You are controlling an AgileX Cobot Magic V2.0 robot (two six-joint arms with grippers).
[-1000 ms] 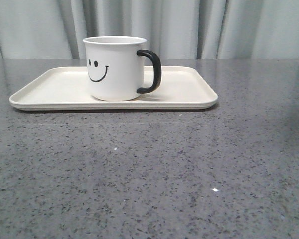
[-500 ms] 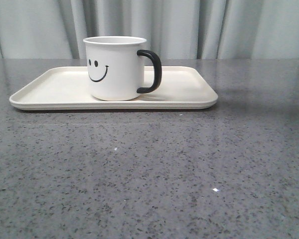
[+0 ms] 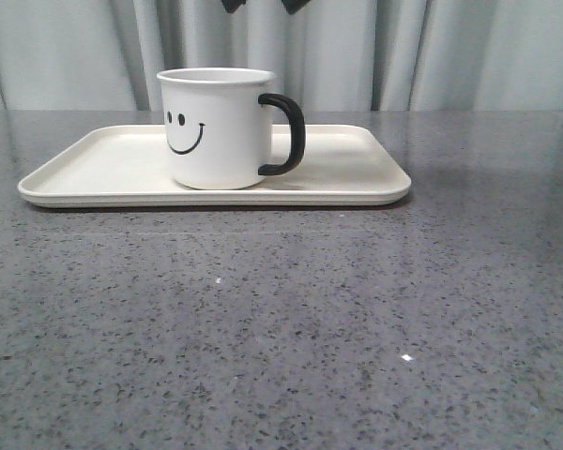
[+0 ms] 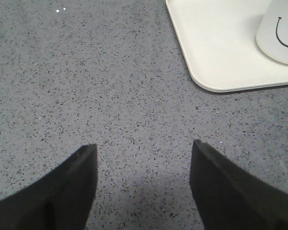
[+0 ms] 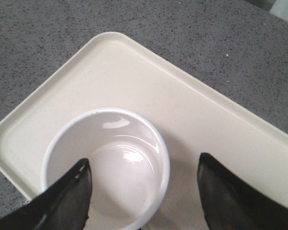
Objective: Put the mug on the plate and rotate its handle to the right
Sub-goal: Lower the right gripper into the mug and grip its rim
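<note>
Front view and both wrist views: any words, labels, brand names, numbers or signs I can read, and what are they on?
No readable text, numbers or brand marks in any view.
Only sign: a black smiley face, two dot eyes and a curved mouth, printed on the side of the white cylindrical enamel mug.
The cream rectangular tray-like plate and the grey speckled table carry no markings.

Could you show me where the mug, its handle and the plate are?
mug (image 3: pixel 216 131), front view, on its white side wall.
handle (image 3: pixel 293 134), front view, on the black loop's outer curve.
plate (image 3: pixel 352 159), front view, on bare surface to the mug's right.
</note>
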